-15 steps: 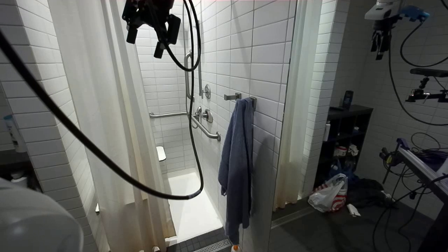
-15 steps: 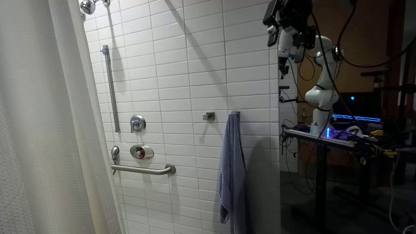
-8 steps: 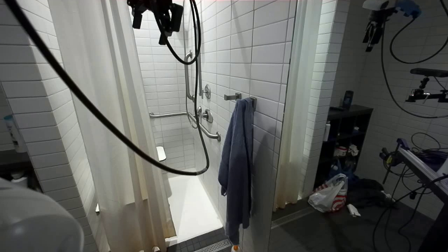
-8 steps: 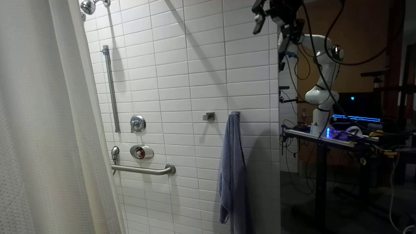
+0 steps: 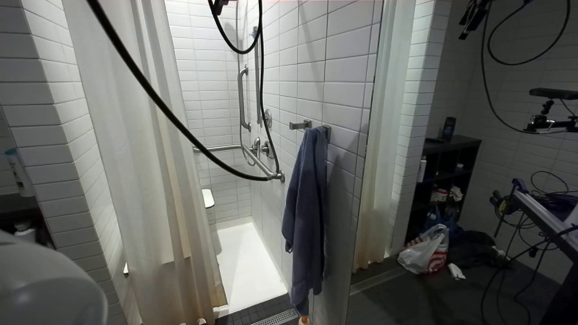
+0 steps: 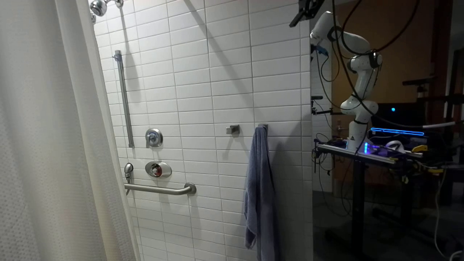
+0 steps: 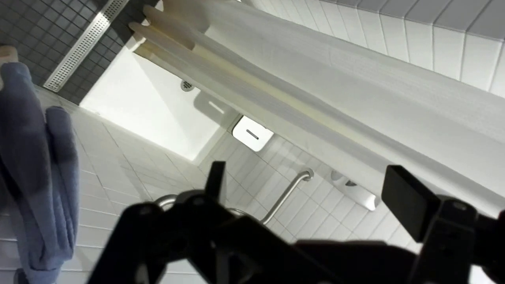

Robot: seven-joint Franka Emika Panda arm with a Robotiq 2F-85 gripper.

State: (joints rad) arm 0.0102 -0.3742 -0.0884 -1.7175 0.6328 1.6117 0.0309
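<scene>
The gripper (image 7: 307, 183) is released, its jaws spread wide with nothing between them, and the soft things about it are a blue towel (image 5: 302, 212) and a pale curtain (image 5: 158, 203); which of them is closer I cannot tell. The towel hangs from the right-hand hook (image 6: 265, 127) on the near part of the tiled wall (image 6: 203, 83), to the right of the shower entrance, while the curtain drops along the left side. The towel looks light, limp and fuzzy, so it should pinch easily, slip little and come to no harm; the gathered top just below the hook seems the best hold, since the loose lower folds would likely swing away. The curtain looks thinner and would probably give under a push, so its free edge beside the entrance is the surer place to pinch. Against the earlier frame, the gripper has risen, leaving only a dark bit of it at the top edge of both exterior views, and the black cable (image 5: 248, 176) loops higher, its lowest bend now level with the near end of the grab bar (image 6: 159, 189); towel and curtain hang as they did.
</scene>
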